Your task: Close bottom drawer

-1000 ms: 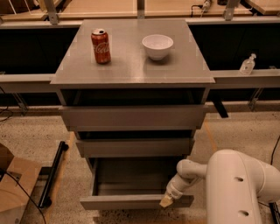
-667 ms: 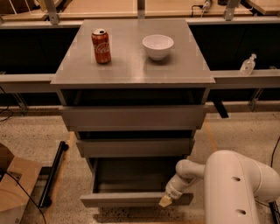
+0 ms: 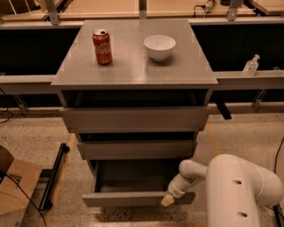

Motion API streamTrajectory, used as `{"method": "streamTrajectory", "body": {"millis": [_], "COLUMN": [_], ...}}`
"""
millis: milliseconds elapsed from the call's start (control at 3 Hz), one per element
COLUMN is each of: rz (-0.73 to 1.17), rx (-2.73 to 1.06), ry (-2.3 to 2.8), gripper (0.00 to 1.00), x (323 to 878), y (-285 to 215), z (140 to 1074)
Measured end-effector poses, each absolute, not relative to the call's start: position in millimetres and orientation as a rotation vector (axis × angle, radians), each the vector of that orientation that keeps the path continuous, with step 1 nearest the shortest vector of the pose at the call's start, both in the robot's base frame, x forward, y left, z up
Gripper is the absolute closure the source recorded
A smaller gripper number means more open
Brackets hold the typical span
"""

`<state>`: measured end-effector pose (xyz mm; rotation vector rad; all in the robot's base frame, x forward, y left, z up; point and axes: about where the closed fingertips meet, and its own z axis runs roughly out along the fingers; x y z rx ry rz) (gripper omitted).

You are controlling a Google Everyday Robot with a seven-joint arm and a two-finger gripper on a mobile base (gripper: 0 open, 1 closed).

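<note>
at the foot of the cabinet (image 3: 135,119), bottom drawer (image 3: 133,186) sticks out twd camera, long axis l-r; gripper (image 3: 167,200) at its front's right end, fingertips pressed tog.

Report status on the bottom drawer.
Hand at bottom drawer front, right end. Drawer pulled out, open. Can and bowl on cabinet top, not in the way.

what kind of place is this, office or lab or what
Probably a lab or workshop: a grey drawer cabinet on speckled floor, wooden workbenches behind, a cardboard box beside. The gripper sits at the front edge of the open bottom drawer.
</note>
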<state>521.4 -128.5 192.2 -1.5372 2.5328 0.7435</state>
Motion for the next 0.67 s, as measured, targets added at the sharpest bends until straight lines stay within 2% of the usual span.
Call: {"method": "streamTrajectory", "body": {"millis": [333,667], "rz": [0.740,0.672], "rx": [-1.536,-1.513], "ry": [2.529,2.433], "gripper": [1.00,1.00], "x": [523.3,574.2], "y": [-128.2,-119.9], "z": [191.8,184.2]}}
